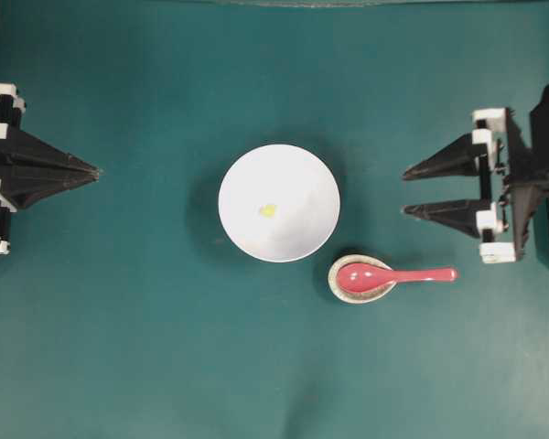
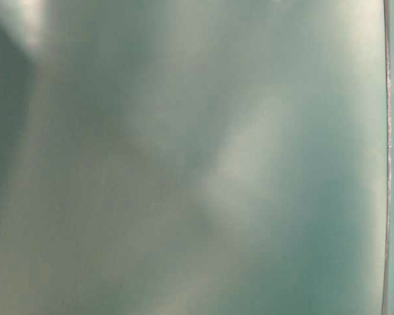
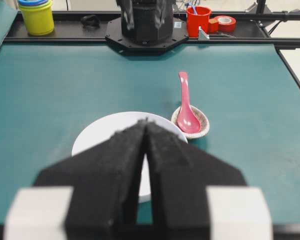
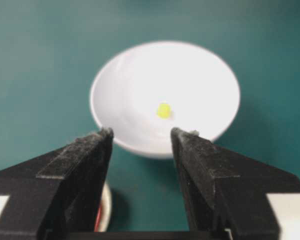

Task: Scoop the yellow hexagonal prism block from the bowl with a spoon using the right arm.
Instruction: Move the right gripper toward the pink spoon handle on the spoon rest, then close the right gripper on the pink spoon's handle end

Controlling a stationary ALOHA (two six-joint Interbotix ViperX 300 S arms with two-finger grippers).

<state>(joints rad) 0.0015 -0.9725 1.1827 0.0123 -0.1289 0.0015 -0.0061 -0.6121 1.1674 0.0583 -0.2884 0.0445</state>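
The white bowl (image 1: 279, 203) stands mid-table with the tiny yellow hexagonal prism block (image 1: 268, 210) lying inside it, also clear in the right wrist view as the block (image 4: 163, 110) in the bowl (image 4: 165, 95). The pink-red spoon (image 1: 393, 275) rests with its scoop in a small speckled rest (image 1: 360, 279), handle pointing right; it also shows in the left wrist view as the spoon (image 3: 185, 107). My right gripper (image 1: 404, 190) is open and empty at the right, apart from the spoon. My left gripper (image 1: 97, 170) is shut at the far left, holding nothing.
Beyond the far table edge in the left wrist view stand a yellow cup stack (image 3: 37, 16), a red cup (image 3: 198, 20) and a red tape roll (image 3: 225, 22). The table-level view is a blurred teal surface with a white sliver at its right edge.
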